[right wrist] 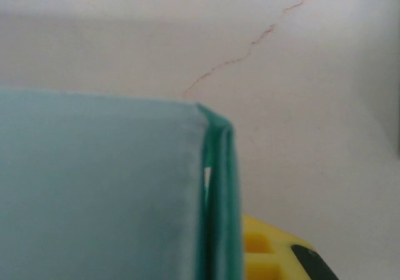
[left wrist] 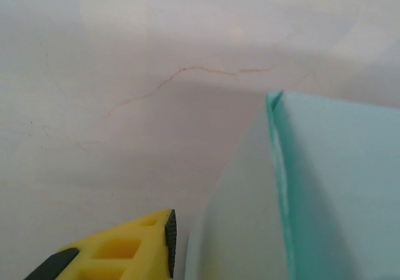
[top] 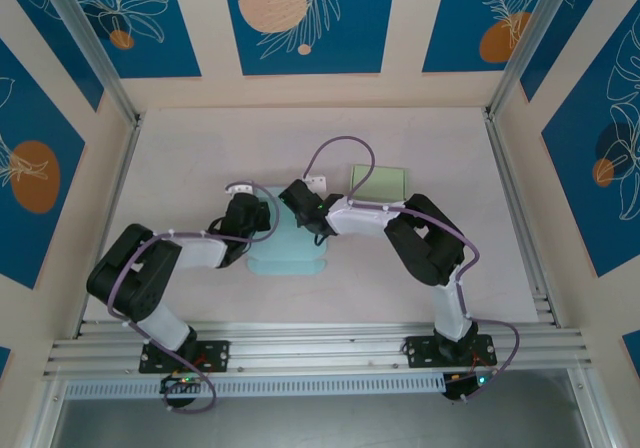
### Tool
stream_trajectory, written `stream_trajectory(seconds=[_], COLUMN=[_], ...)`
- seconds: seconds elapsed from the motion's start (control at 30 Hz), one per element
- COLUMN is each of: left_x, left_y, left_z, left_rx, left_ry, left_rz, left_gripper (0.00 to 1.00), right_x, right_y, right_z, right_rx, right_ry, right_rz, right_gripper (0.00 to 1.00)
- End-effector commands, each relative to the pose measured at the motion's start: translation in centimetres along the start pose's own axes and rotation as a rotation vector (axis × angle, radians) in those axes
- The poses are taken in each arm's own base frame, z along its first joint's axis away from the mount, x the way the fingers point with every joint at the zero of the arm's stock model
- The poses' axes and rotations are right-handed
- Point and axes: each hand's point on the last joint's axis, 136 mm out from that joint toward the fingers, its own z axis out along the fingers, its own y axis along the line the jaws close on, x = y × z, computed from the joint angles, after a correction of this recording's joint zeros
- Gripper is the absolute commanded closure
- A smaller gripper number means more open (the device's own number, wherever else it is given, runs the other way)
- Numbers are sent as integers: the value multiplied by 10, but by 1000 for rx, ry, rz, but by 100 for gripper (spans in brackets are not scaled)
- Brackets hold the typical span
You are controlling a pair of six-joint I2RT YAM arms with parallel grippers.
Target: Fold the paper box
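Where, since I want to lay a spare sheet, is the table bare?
Bare table runs along the far wall, into the far-left corner beyond the left arm, and right of the green sheet. Crowded mid-table: both arms meet over the paper box.

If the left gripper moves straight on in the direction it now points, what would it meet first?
Most likely the paper box wall. The left gripper aims at the paper box wall, with its fingers to either side of it; depth is unclear.

No readable text, labels, numbers or signs on any surface.
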Motion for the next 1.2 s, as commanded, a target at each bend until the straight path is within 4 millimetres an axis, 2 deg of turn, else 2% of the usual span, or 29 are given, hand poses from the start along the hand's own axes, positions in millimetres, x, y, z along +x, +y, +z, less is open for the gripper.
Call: stream_trajectory(seconds=[0.0, 0.13, 0.2, 0.33, 0.57, 0.73, 0.93, 1.03, 1.17], left_x=[14, 24, 26, 19, 2, -8, -8, -8, -13], left_y=[14, 25, 31, 42, 60, 53, 65, 64, 49], left_z=[1, 4, 4, 2, -3, 1, -2, 0, 6], left_rx=[-30, -77, -108, -185, -296, -272, -314, -304, -238], left_ry=[35, 66, 64, 36, -80, -108, -145, -152, -134], left_rz=[5, -12, -28, -58, -204, -256, -327, -367, -374], left_gripper=[69, 69, 73, 85, 93, 94, 93, 87, 83], right_x=[24, 23, 23, 26, 28, 32, 35, 40, 43], right_y=[-22, -22, -22, -23, -23, -32, -78, -79, -70], right_z=[8, 7, 6, 6, 5, 11, 8, 10, 14], right_rx=[83, 82, 80, 82, 92, 149, 383, 387, 345], right_ry=[93, 91, 89, 92, 92, 96, 97, 105, 113], right_rz=[-49, -49, -49, -54, -42, -31, 21, 28, 22], right_gripper=[100, 100, 100, 100, 100, 100, 100, 100, 100])
